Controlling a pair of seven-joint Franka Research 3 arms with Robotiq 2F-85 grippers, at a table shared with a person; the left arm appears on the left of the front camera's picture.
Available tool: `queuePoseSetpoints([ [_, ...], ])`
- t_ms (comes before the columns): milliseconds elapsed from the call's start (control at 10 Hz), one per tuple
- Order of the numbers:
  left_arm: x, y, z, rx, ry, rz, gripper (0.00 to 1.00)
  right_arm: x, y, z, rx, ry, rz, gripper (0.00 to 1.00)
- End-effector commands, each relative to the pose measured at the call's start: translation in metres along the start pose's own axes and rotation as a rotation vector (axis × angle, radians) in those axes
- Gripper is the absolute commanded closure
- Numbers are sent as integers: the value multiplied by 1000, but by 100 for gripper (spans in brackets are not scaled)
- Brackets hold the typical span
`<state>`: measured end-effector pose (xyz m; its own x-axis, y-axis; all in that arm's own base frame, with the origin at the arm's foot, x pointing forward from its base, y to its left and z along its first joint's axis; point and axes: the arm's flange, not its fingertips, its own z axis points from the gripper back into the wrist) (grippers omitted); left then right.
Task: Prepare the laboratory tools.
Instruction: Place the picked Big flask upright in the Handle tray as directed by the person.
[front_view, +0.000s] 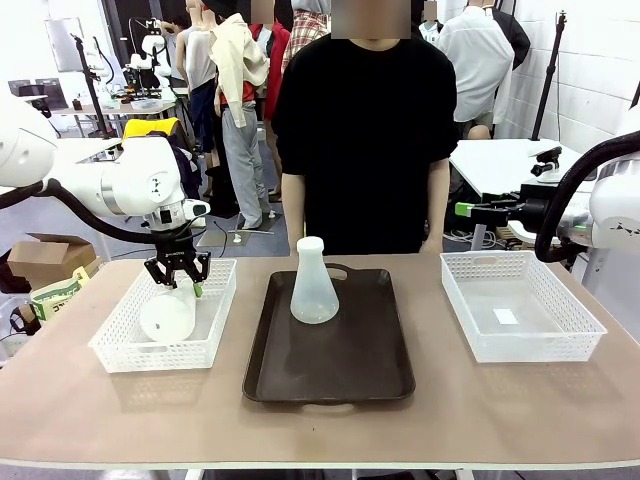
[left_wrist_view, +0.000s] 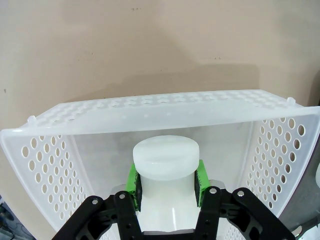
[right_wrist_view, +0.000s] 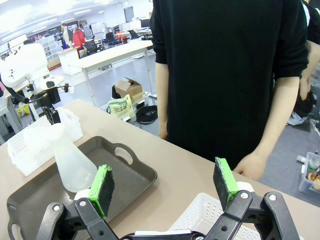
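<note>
left gripper (left_wrist_view: 167, 181) clenched on neck of flask (front_view: 168, 312) in left basket (front_view: 115, 350); other flask (front_view: 314, 283) upright on tray (front_view: 330, 375). right gripper (right_wrist_view: 165, 187) released. flasks look light, stiff, smooth, maybe slippery; neck is best hold.

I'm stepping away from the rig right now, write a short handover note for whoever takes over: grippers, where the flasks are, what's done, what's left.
Left gripper: shut on the neck of the second flask, which sits in the left basket.
Right gripper: open, holding nothing, at the table's right side near the right basket.
First flask: upright on the dark tray, near its far end.
Person: standing at the far side, hands down.
Done: one flask on the tray.
Left: probably moving the gripped flask to the tray.
</note>
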<state>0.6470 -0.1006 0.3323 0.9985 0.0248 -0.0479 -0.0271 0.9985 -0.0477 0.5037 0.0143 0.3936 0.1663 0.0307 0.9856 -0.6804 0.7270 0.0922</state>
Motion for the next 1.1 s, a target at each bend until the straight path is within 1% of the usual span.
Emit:
queuePoseSetpoints([
  [0,0,1,-1,-16,-14,1,100,0,0,0,3,10,7,0],
  [300,0,0,0,0,0,0,100,0,0,0,3,10,7,0],
  [400,-7,1,15,-35,2,-11,100,0,0,0,3,10,7,0],
  [500,-14,6,35,-36,-2,-2,100,0,0,0,3,10,7,0],
  [600,-23,12,54,4,-3,3,100,0,0,0,3,10,7,0],
  [700,-32,17,70,19,-31,-5,100,0,0,0,3,10,7,0],
  [1000,-61,29,101,-52,-78,-64,100,0,0,0,3,10,7,0],
])
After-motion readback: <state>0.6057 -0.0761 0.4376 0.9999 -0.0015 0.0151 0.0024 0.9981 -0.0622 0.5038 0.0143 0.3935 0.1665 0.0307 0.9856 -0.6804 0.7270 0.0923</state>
